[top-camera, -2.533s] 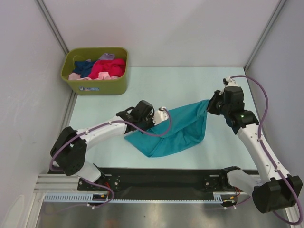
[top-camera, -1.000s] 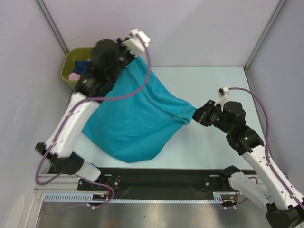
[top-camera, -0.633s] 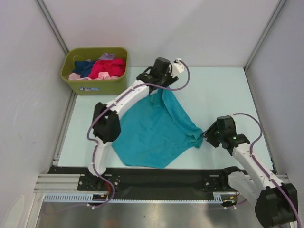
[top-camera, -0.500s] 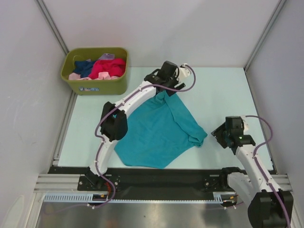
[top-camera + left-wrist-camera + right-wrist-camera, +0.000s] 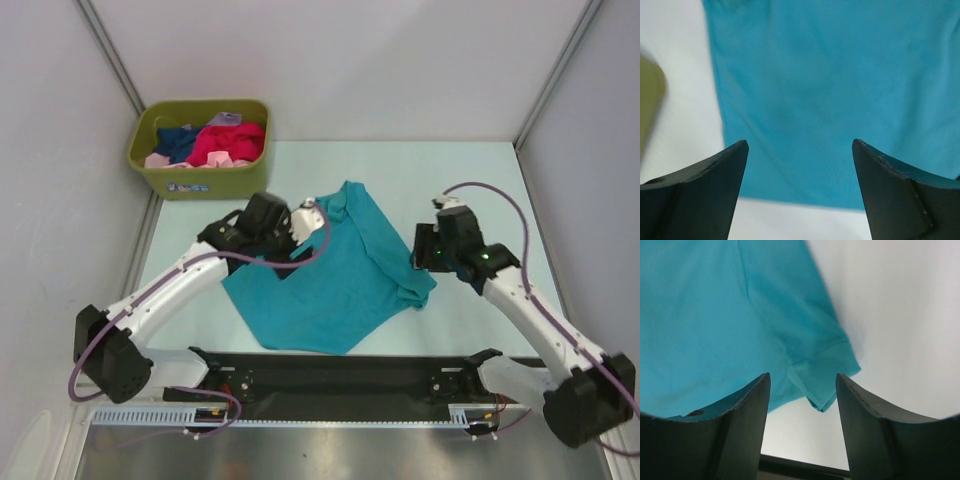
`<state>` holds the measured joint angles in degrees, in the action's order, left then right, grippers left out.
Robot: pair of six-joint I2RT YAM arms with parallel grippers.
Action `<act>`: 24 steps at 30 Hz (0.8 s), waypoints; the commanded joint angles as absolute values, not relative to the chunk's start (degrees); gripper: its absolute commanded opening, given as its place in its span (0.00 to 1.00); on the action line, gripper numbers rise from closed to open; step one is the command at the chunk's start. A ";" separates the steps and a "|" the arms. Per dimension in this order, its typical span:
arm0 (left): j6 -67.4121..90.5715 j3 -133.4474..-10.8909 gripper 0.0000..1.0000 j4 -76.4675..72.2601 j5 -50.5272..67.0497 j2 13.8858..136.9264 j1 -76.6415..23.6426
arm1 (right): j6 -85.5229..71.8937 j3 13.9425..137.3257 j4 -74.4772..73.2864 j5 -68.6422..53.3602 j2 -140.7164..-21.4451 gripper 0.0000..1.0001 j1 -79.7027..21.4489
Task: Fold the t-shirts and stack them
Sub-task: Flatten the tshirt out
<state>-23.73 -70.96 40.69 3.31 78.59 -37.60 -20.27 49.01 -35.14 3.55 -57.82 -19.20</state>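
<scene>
A teal-blue t-shirt (image 5: 335,275) lies spread and rumpled on the pale table, held by neither gripper. My left gripper (image 5: 298,232) hovers over its upper left part, jaws wide open, with the cloth (image 5: 830,90) showing below between the fingers. At the shirt's right edge my right gripper (image 5: 424,252) is open above a folded-over sleeve (image 5: 827,365). More t-shirts lie heaped in the bin: a magenta-red one (image 5: 232,140), a navy one (image 5: 178,140) and a pale pink one (image 5: 158,160).
The olive-green bin (image 5: 200,186) stands at the table's far left corner, and its edge (image 5: 647,100) shows blurred in the left wrist view. Grey walls close in the table on three sides. A black rail (image 5: 340,372) runs along the near edge.
Both grippers have opened and let go of the teal shirt, which has settled on the table. The left arm came back from the far side; the right arm moved down beside the sleeve.
</scene>
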 commanded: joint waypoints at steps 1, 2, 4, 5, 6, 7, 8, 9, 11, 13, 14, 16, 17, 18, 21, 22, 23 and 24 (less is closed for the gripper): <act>-27.57 -55.32 0.91 39.48 0.45 75.26 -35.33 | -13.37 52.38 -37.35 5.89 -65.72 0.62 -25.57; -28.82 -52.33 0.93 38.77 -2.26 74.28 -35.33 | -13.01 53.17 -37.61 5.89 -67.74 0.63 -26.53; -32.76 -44.94 0.95 37.27 -2.46 72.26 -35.25 | -11.79 55.18 -38.58 6.59 -73.81 0.64 -28.21; -33.83 -42.82 0.96 36.40 -2.72 71.72 -35.24 | -11.69 55.80 -38.93 6.94 -75.57 0.64 -28.47; -34.62 -39.50 0.97 35.52 -2.81 71.37 -35.24 | -11.34 56.33 -39.46 7.90 -78.98 0.63 -28.74; -36.11 -38.42 0.97 34.20 -2.73 71.11 -35.24 | -10.99 57.03 -39.64 8.08 -80.23 0.63 -29.26; -36.73 -37.36 0.98 33.41 -2.81 71.19 -35.24 | -10.55 57.21 -40.07 8.61 -81.64 0.63 -29.44; -37.35 -35.70 0.98 32.62 -3.60 71.63 -35.24 | -10.20 57.22 -40.17 9.31 -82.78 0.63 -29.79; -38.93 -34.20 0.97 29.54 -4.65 73.73 -35.24 | -9.85 57.22 -40.17 10.19 -86.30 0.64 -29.80; -39.55 -32.52 0.92 24.73 -7.64 76.45 -35.24 | -10.11 57.92 -40.60 10.98 -89.54 0.63 -29.88; -39.46 -32.35 0.71 23.13 -8.69 77.33 -35.24 | -10.37 58.62 -40.95 11.33 -90.26 0.62 -29.80; -39.38 -33.13 0.49 19.35 -10.54 80.40 -35.24 | -11.33 59.41 -41.31 12.13 -91.58 0.60 -29.79; -39.46 -34.35 0.31 18.12 -11.16 81.55 -35.24 | -11.60 59.68 -41.74 12.65 -92.71 0.50 -29.71; -39.46 -34.97 0.20 15.32 -11.86 82.69 -35.24 | -12.73 59.76 -41.84 13.35 -93.16 0.41 -29.71; -39.99 -39.70 0.00 9.87 -15.81 87.96 -34.20 | -14.59 59.85 -42.54 14.59 -93.43 0.10 -28.31; -40.51 -41.55 0.00 9.06 -17.21 91.02 -33.67 | -15.89 59.94 -42.54 14.24 -92.82 0.05 -27.95; -40.69 -43.75 0.00 8.70 -17.57 92.53 -33.05 | -16.34 59.94 -42.63 13.28 -91.33 0.00 -27.51; -40.87 -48.64 0.00 8.35 -17.93 94.20 -31.57 | -16.70 59.85 -42.63 12.66 -90.36 0.00 -26.64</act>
<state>-39.35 -41.93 16.51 -14.76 88.68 -34.63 -14.13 57.74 -41.17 11.79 -93.19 -28.36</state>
